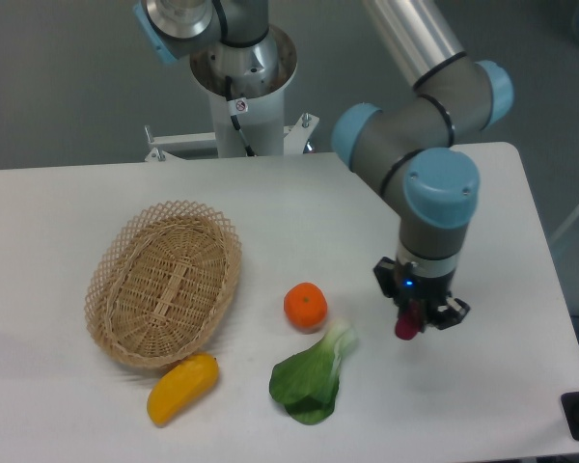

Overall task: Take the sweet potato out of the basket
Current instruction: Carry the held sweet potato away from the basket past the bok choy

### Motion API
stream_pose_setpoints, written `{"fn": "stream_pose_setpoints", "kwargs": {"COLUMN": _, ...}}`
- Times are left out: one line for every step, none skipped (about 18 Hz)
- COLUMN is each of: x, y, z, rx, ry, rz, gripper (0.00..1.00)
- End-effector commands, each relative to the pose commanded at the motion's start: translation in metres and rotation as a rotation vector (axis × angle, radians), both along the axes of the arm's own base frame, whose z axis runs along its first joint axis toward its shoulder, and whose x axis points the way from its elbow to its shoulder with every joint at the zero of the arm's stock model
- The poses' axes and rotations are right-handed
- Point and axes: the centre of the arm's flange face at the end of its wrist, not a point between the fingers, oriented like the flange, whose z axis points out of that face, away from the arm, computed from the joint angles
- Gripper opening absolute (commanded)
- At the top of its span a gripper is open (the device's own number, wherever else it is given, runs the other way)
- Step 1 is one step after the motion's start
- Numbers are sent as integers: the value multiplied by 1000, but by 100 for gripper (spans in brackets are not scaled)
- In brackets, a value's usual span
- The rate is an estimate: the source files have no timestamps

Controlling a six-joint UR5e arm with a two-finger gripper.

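Note:
The magenta sweet potato (pixel 404 326) hangs upright between the fingers of my gripper (pixel 412 322), which is shut on it well above the table on the right side. Only its lower end shows below the fingers. The tan wicker basket (pixel 164 282) sits at the left of the table with nothing in it, far from the gripper.
A round orange (pixel 305 306) lies between the basket and the gripper. A leafy green vegetable (pixel 312 379) rests in front of the orange. A yellow oblong vegetable (pixel 181 387) lies by the basket's front rim. The table's right edge is close to the arm.

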Motion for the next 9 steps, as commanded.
{"fn": "stream_pose_setpoints", "kwargs": {"x": -5, "y": -2, "z": 2, "rx": -3, "ry": 1, "rz": -14, "gripper": 13}}
{"fn": "stream_pose_setpoints", "kwargs": {"x": -9, "y": -3, "z": -1, "rx": -5, "ry": -1, "rz": -17, "gripper": 13}}
{"fn": "stream_pose_setpoints", "kwargs": {"x": -12, "y": -4, "z": -1, "rx": -9, "ry": -4, "rz": -13, "gripper": 13}}
{"fn": "stream_pose_setpoints", "kwargs": {"x": -15, "y": -7, "z": 0, "rx": -11, "ry": -10, "rz": -9, "gripper": 13}}
{"fn": "stream_pose_setpoints", "kwargs": {"x": -16, "y": -8, "z": 2, "rx": -16, "ry": -16, "rz": -13, "gripper": 13}}
{"fn": "stream_pose_setpoints", "kwargs": {"x": -18, "y": -8, "z": 1, "rx": -25, "ry": -28, "rz": -24, "gripper": 13}}
{"fn": "stream_pose_setpoints", "kwargs": {"x": -19, "y": -8, "z": 1, "rx": -30, "ry": -33, "rz": -28, "gripper": 13}}
{"fn": "stream_pose_setpoints", "kwargs": {"x": -19, "y": -9, "z": 1, "rx": -35, "ry": -32, "rz": -29, "gripper": 13}}
{"fn": "stream_pose_setpoints", "kwargs": {"x": -19, "y": -9, "z": 0, "rx": -37, "ry": -32, "rz": -29, "gripper": 13}}
